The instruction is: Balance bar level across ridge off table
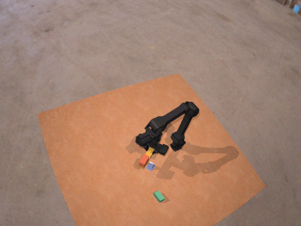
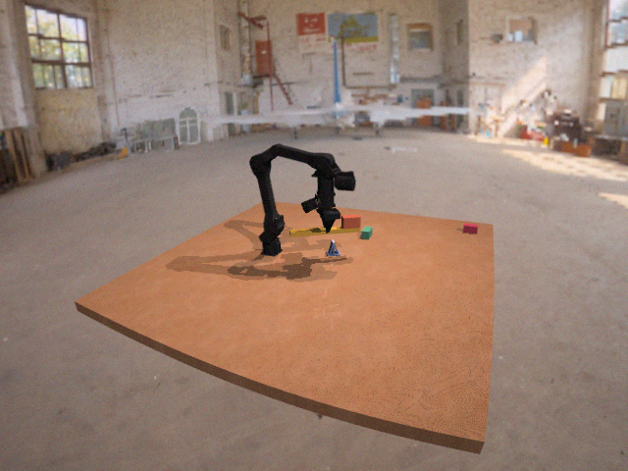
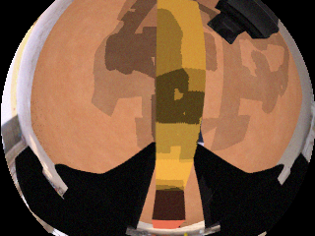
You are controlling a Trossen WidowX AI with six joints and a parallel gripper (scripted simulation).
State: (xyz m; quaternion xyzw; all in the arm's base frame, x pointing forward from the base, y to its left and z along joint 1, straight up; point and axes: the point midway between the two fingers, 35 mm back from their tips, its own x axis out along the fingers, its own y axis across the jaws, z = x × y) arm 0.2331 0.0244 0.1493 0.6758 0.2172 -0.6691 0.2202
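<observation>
Tool [image 2: 330, 227] is clenched on the yellow bar [image 2: 309, 232], held level above the desk [image 2: 405, 324], the ridge [image 2: 333, 248] just below. Its orange-weighted end [image 2: 350, 221] likely shifts balance; a grip nearer there seems advisable.

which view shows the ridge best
The exterior view: the blue ridge shows side-on as a small triangle on the table, below the lifted bar. The top view shows it only as a small patch beside the bar's red end. The wrist view misses it.
</observation>
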